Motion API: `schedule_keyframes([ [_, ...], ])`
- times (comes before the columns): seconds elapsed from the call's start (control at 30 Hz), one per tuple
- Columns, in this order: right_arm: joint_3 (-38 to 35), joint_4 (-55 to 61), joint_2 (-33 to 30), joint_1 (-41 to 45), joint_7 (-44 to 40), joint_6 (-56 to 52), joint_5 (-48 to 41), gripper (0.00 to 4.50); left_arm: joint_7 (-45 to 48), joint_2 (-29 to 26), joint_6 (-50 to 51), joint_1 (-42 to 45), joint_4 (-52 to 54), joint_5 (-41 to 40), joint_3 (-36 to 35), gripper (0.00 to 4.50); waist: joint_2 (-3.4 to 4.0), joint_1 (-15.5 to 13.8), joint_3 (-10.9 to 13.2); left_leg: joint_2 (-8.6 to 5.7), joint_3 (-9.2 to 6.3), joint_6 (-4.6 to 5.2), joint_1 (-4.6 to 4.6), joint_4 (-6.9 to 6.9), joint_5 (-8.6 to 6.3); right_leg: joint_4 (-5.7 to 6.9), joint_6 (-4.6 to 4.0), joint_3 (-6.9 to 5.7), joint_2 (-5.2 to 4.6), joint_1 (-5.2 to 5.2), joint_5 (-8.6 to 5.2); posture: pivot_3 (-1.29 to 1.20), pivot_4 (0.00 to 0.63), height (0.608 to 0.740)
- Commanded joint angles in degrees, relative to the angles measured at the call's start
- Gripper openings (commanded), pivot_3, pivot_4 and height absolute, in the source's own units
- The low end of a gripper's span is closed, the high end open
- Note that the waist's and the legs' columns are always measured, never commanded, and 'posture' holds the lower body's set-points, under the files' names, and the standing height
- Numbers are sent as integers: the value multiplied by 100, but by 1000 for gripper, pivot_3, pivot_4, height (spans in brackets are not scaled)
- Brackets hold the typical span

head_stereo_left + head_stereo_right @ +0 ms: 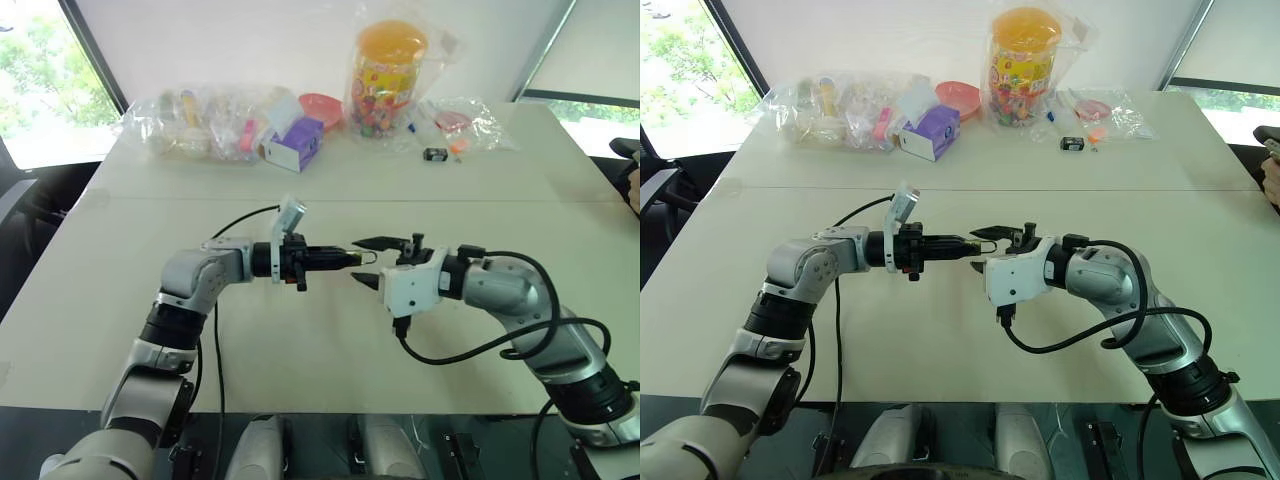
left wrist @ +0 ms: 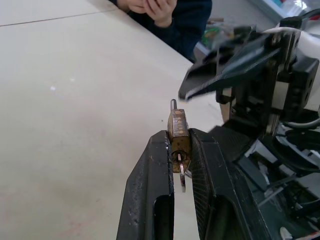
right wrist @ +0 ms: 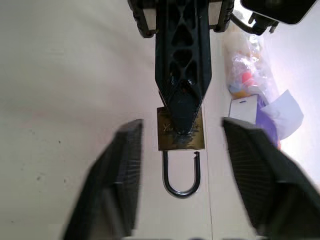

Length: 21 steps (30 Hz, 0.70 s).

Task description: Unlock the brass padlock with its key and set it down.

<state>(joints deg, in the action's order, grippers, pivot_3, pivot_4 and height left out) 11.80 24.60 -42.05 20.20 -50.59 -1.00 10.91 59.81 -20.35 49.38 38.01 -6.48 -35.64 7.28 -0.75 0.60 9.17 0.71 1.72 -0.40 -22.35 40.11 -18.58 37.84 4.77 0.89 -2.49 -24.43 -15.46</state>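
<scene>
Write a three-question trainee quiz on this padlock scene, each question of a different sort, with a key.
1. True or false: the left claw is shut on the brass padlock.
2. Multiple choice: the padlock's shackle is
A. closed in the body
B. open, one end free
C. removed
3. Fill in: the key sits in the padlock's ____.

Key
1. True; both fingers clamp the body.
2. B; the right wrist view shows one end out of the body.
3. Keyhole. The right claw stands open just in front of the padlock, apart from it.
</scene>
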Motion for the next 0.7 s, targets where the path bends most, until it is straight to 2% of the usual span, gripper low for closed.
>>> schedule_keyframes([
  [0.03, -623, 505, -118, -74, -321, -1081, -907, 4443, 151, -155, -124, 56, 143, 1, -83, 0, 0, -7, 0, 0, 0, 0, 0, 0, 0, 0, 0, 0, 0, 0, 0, 0, 150, 735],
  [0.13, -1036, 768, -72, 43, -399, -2126, -1706, 4443, 196, -237, -179, 45, 132, 33, -63, 0, 0, -8, 0, 0, 0, 0, 0, 0, 0, 0, 0, 0, -5, 0, 0, 0, 150, 735],
  [0.17, -1107, 824, -50, 68, -385, -2367, -1882, 3760, 210, -256, -193, 42, 135, 38, -56, 0, 0, -7, 0, 0, 0, 0, 0, 0, 0, 0, 0, 0, -7, 0, 0, 0, 150, 735],
  [0.2, -1132, 847, 10, 91, -298, -2471, -1952, 3429, 217, -264, -202, 46, 135, 39, -52, 0, 0, -5, 0, 0, -1, 0, 0, 0, 0, 0, 0, 0, -8, 0, 0, 0, 150, 735],
  [0.4, -985, 989, 251, 156, 49, -3049, -2273, 226, 282, -285, -152, 95, 183, -24, -40, 0, 0, 0, 0, 2, -1, 0, 0, -1, 0, 0, 0, 0, -7, 0, 0, 0, 150, 735],
  [0.43, -959, 1004, 288, 166, 106, -3111, -2298, 74, 309, -300, -140, 98, 195, -36, -38, 0, 0, 0, 0, 2, -1, 0, 0, -1, 0, 0, 0, 0, -7, 0, 0, 0, 150, 735],
  [0.7, -720, 881, 516, 7, 416, -3122, -2332, 74, 539, -411, 123, 116, 396, -253, -95, 0, 0, -7, 0, 0, -1, 0, -1, -1, 0, 0, 0, 0, -5, 0, 0, 0, 150, 735],
])
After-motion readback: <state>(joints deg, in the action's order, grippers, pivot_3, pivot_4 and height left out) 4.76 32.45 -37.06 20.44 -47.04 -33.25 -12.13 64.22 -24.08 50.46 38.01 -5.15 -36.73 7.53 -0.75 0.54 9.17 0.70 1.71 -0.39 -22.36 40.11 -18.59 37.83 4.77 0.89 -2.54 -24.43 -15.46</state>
